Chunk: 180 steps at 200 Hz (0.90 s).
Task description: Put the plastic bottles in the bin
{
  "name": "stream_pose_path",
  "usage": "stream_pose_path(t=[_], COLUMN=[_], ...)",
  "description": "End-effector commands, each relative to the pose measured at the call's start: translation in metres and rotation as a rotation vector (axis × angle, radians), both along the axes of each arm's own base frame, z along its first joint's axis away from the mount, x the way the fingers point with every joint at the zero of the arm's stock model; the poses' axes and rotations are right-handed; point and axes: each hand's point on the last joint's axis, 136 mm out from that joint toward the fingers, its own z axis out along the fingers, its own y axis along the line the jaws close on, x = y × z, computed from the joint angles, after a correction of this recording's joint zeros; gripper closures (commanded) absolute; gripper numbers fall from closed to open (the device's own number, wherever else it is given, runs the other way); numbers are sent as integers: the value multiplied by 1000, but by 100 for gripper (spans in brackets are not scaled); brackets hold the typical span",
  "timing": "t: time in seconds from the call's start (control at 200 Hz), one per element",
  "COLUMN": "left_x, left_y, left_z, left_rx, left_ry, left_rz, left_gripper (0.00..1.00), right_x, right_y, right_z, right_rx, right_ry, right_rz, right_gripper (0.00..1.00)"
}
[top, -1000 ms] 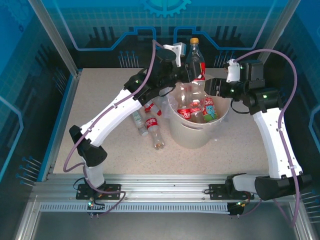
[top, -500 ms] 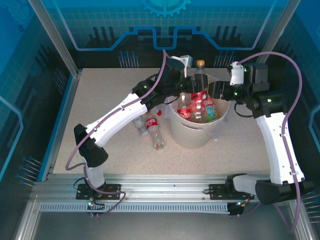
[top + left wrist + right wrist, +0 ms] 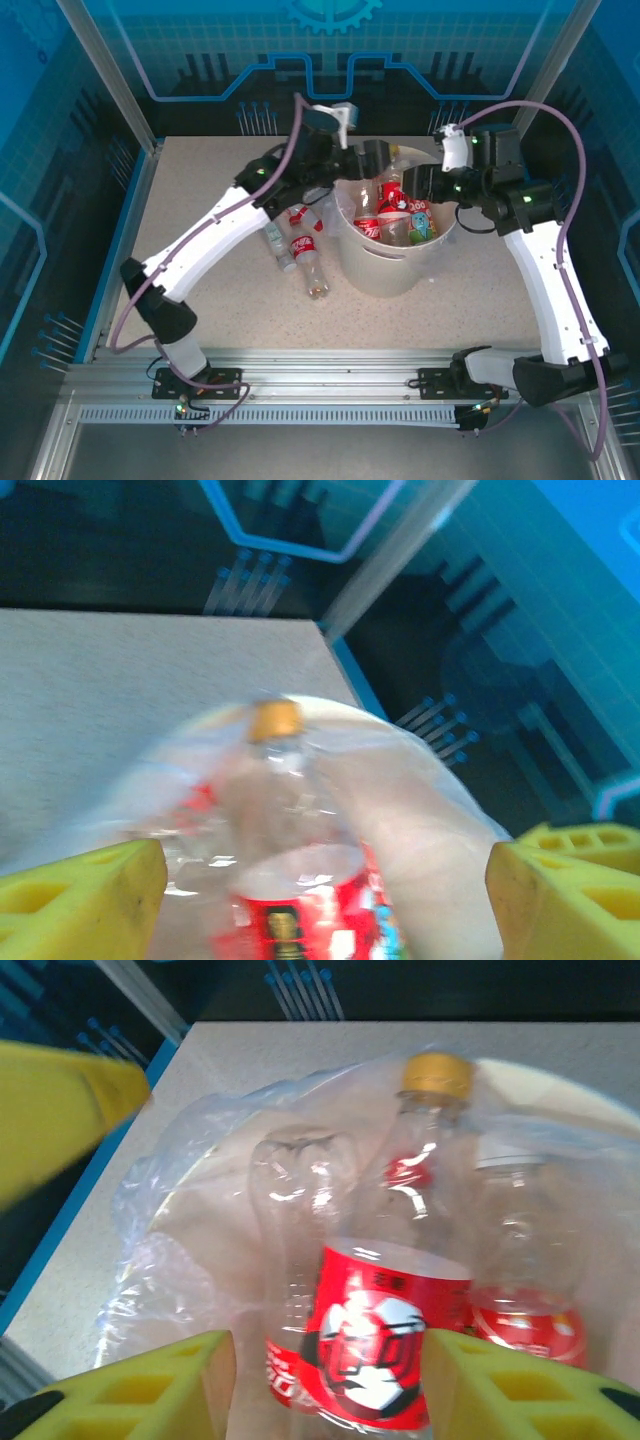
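Over the far rim of the bin (image 3: 385,270), both grippers were held from opposite sides. The left gripper (image 3: 325,885) was seen with its yellow fingers (image 3: 90,895) spread wide, clear of the yellow-capped bottle (image 3: 285,810) standing beneath them inside the clear liner (image 3: 170,1220). The right gripper (image 3: 328,1385) was likewise seen with its fingers apart, that red-labelled bottle framed between them and nothing clamped. Several more plastic bottles (image 3: 400,215) were packed upright in the bin. A few loose bottles (image 3: 308,258) were seen lying on the table (image 3: 200,200), just beside the bin's left wall.
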Motion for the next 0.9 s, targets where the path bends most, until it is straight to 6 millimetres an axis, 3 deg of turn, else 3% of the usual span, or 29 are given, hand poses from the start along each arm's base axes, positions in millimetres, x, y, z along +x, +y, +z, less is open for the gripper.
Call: stream_pose_path(t=[0.0, 0.065, 0.255, 0.45, 0.56, 0.66, 0.896], left_x=[2, 5, 0, -5, -5, -5, -4], left_y=[58, 88, 155, 186, 194, 199, 213], left_z=[2, -13, -89, -158, -194, -219, -256], left_rx=[-2, -2, 54, 67, 96, 127, 238], left_ry=[24, 68, 247, 387, 453, 503, 553], left_rz=[118, 185, 349, 451, 488, 507, 557], left_gripper=[18, 20, 20, 20, 19, 19, 17], right_x=[5, 9, 23, 24, 22, 20, 17], right_y=[17, 22, 18, 28, 29, 24, 5], right_z=[-8, -18, -52, -86, -92, -78, -12], right_rx=[-26, -40, -96, -53, -57, -84, -60], right_ry=[13, 28, 73, 144, 159, 130, -24], right_rz=[36, 40, -6, 1, 5, 3, -35], right_gripper=[51, 54, 61, 63, 64, 63, 56])
